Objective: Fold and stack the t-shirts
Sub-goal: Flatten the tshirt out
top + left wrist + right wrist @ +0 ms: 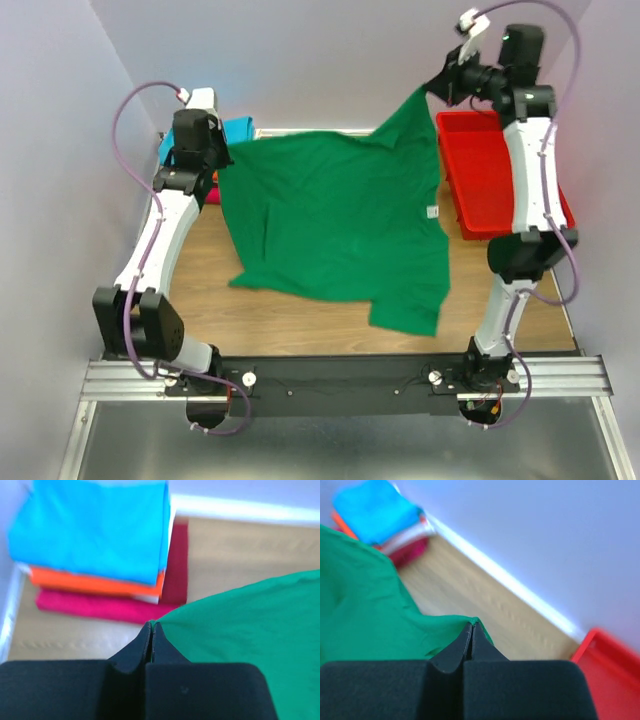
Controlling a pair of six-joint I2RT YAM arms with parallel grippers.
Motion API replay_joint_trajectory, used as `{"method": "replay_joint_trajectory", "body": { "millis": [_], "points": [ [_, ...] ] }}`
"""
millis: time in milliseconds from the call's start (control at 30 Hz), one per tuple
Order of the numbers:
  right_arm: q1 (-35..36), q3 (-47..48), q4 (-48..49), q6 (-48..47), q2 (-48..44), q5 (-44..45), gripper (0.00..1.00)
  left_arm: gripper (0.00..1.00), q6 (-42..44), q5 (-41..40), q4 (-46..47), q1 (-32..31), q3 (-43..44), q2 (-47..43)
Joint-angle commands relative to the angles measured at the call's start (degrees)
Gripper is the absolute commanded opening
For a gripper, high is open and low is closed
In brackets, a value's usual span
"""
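A large green t-shirt (335,215) hangs spread over the table, held up by two far corners, its near part draped on the wood. My left gripper (222,158) is shut on its far left corner; in the left wrist view the jaws (151,625) pinch green cloth (250,625). High at the far right, my right gripper (432,90) is shut on the other corner, and the right wrist view shows its tips (472,625) closed on green cloth (365,610). A folded stack of t-shirts, turquoise (95,530) over orange (95,585) and magenta (100,607), lies at the far left.
A red plastic tray (495,180) stands at the right of the table, under the right arm. A dark red folded piece (176,565) sticks out from under the stack. White walls close in the table on the left, far and right sides.
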Motion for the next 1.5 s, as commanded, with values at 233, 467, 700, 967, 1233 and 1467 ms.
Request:
{"method": "replay_joint_trajectory", "body": {
  "millis": [233,467,700,967,1233,1467],
  "points": [
    [0.1,0.4,14.6,10.6,-25.8,-5.0,0.00,0.00,1.1,4.0,11.9,-0.7,1.6,-25.8],
    [-4.6,4.0,13.0,14.3,-33.2,-4.6,0.00,0.00,0.6,10.7,14.4,-2.1,7.5,-34.8],
    [-6.4,6.2,10.8,12.5,-35.7,1.3,0.00,0.00,0.0,15.4,14.0,-2.1,11.8,-38.0],
    [-6.7,7.4,11.6,12.2,-32.1,5.8,0.00,0.00,0.0,13.5,16.5,-2.1,2.8,-40.5],
    [-6.6,-6.1,21.8,19.5,-24.2,-3.4,0.00,0.00,-3.6,3.3,24.9,-2.1,-17.4,-39.9],
    [-3.9,-20.7,25.9,17.0,-13.2,-5.3,0.00,0.00,-13.0,-5.4,24.2,2.2,-29.5,-29.2]
  ]
}}
